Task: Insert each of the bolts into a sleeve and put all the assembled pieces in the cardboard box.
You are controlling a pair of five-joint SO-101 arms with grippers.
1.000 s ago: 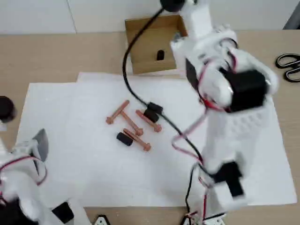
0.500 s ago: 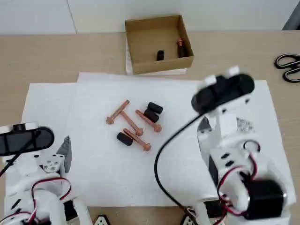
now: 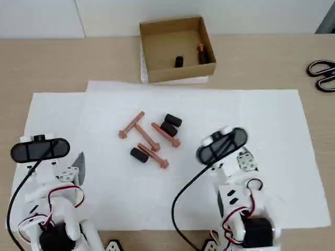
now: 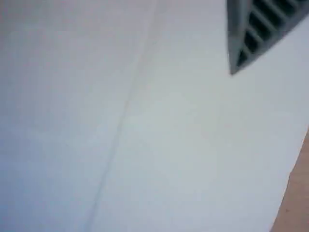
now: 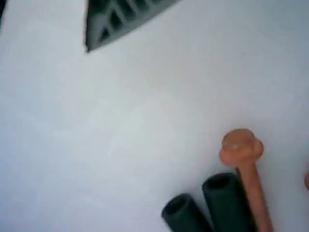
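Several copper bolts (image 3: 147,137) and three black sleeves (image 3: 169,128) lie loose in a cluster mid-sheet. The cardboard box (image 3: 157,49) stands at the back and holds a bolt in a sleeve (image 3: 201,52) plus a lone sleeve (image 3: 179,61). My left gripper (image 3: 78,163) rests folded at the front left, over bare foam (image 4: 145,135), far from the parts. At the front right my right gripper (image 3: 245,159) sits just right of the cluster. Its wrist view takes in a bolt (image 5: 244,159) beside two sleeves (image 5: 224,203), with grey gripper plastic (image 5: 116,19) at the edge.
A white foam sheet (image 3: 272,130) covers most of the wooden table (image 3: 63,63). Black scissors (image 3: 322,73) lie at the far right edge. The sheet's left border and the tabletop show in the left wrist view (image 4: 300,193).
The right arm has pulled back from above the box to the table's front right, uncovering the box. The left arm has shifted slightly at the front left. The loose parts have not moved.
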